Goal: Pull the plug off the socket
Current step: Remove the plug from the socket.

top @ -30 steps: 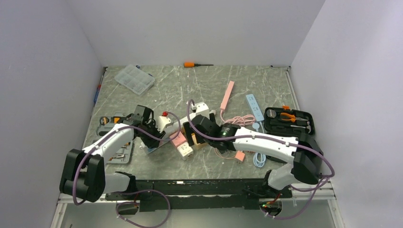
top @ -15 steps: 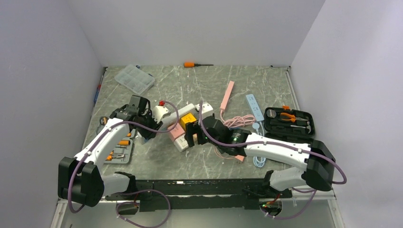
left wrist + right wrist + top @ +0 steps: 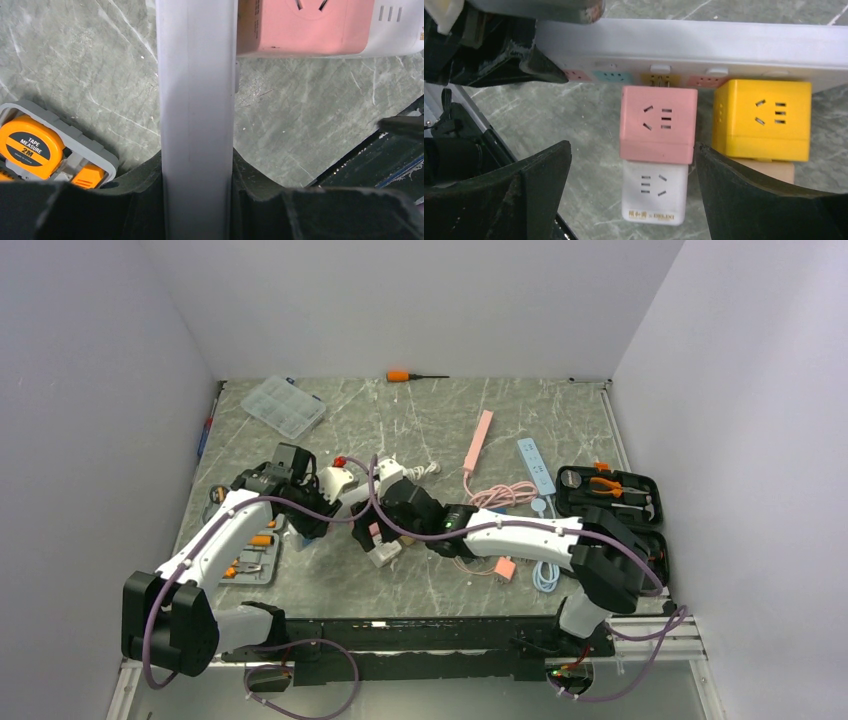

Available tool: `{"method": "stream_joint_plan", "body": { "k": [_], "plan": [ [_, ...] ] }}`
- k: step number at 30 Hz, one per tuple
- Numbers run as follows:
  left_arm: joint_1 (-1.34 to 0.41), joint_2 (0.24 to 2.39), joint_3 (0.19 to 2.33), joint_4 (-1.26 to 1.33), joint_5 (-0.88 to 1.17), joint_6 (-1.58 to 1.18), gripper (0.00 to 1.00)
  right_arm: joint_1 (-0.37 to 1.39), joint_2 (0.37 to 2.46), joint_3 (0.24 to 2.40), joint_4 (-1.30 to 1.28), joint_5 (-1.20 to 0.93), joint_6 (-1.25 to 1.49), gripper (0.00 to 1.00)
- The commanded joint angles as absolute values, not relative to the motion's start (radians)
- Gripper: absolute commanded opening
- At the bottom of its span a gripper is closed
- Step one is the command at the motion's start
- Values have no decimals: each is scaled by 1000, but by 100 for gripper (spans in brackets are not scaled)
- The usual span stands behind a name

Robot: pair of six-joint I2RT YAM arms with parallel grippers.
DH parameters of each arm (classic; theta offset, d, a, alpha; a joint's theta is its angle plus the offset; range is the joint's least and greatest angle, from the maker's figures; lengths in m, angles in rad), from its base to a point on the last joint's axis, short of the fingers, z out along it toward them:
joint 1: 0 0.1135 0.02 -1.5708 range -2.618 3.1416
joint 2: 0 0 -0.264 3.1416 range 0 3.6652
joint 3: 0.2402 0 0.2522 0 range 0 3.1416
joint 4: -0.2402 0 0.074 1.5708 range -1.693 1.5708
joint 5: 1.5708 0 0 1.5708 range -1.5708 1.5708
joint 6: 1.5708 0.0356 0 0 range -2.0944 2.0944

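Table [image 3: 420, 430]: grey marble top is lying boxed in by pale walls on three sides, with a black rail running along the near edge. The widest bare stretches are showing across the far middle and just ahead of the rail.
Socket [image 3: 724, 47]: long white strip is being held mid-left above the table, slanting from the left gripper toward the far middle. Its long edge is running across the top of the right wrist view, with pastel panels facing the cubes.
Black tool case [image 3: 608, 490]: lying open against the right edge, well apart from the socket.
Grey tool tray [image 3: 245, 550]: sitting near the left edge, just beside the left arm and holding an orange tape measure [image 3: 30, 145].
Clear organiser box [image 3: 285, 407]: resting at the far left corner.
Left gripper [image 3: 196, 162]: its fingers are clamping one end of the socket from both sides.
Right gripper [image 3: 631, 150]: its fingers are standing wide apart, straddling the plug without closing on it. The right fingertip is sitting just beside the plug's lower corner, while the left side is leaving a wide gap.
Plug [image 3: 658, 122]: pink cube is sitting at the socket's edge, with metal prongs showing between them.
Yellow cube [image 3: 761, 117]: sitting against the socket, just right of the plug.
White cube [image 3: 654, 192]: butting against the plug's near face.
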State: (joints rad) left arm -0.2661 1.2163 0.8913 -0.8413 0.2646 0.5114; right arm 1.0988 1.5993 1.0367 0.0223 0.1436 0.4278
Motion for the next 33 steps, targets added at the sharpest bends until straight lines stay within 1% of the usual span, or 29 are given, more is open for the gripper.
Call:
{"method": "stream_joint_plan", "body": {
  "k": [1, 5, 11, 18, 25, 33],
  "plan": [
    [-271, 1169, 982, -757, 408, 486, 0, 1088, 1653, 1101, 91, 110, 389, 96],
    [-278, 1188, 1006, -791, 405, 494, 0, 1086, 1718, 1152, 68, 113, 370, 97],
    [-281, 1178, 1020, -792, 413, 489, 0, 1084, 1783, 1167, 88, 110, 355, 97],
    [-281, 1182, 1073, -832, 401, 508, 0, 1083, 1780, 1072, 193, 99, 369, 95],
    [-282, 1186, 1073, -830, 411, 496, 0, 1083, 1675, 929, 335, 50, 391, 97],
    [-281, 1186, 1072, -828, 406, 483, 0, 1080, 1524, 794, 453, 61, 396, 100]
  ]
}}
